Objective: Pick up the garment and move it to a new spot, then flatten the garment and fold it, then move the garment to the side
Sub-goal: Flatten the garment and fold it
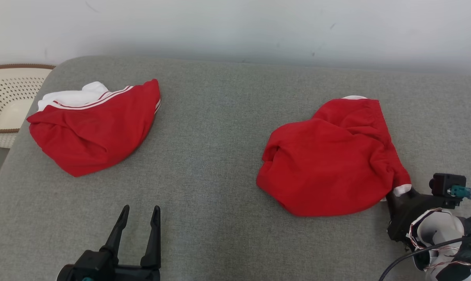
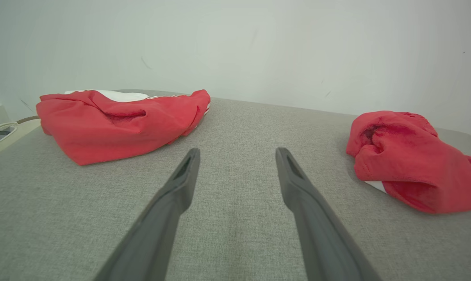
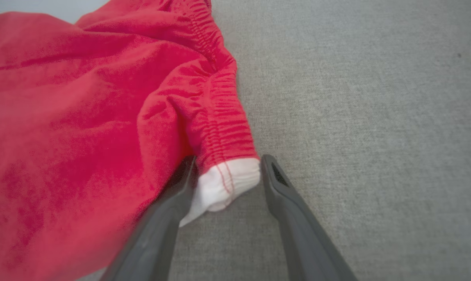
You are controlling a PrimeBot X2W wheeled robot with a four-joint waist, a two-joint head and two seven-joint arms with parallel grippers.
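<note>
Left garment and right garment on cushion; well apart (basket further left)

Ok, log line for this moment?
right gripper open around white corner of right garment | left gripper open, empty | phase: pre-grasp

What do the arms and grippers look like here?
The left gripper and right gripper each have two long, tapering dark grey fingers on a black base. The right wrist carries a white shell, a black camera block with a teal connector, a black cable and thin exposed wires.
</note>
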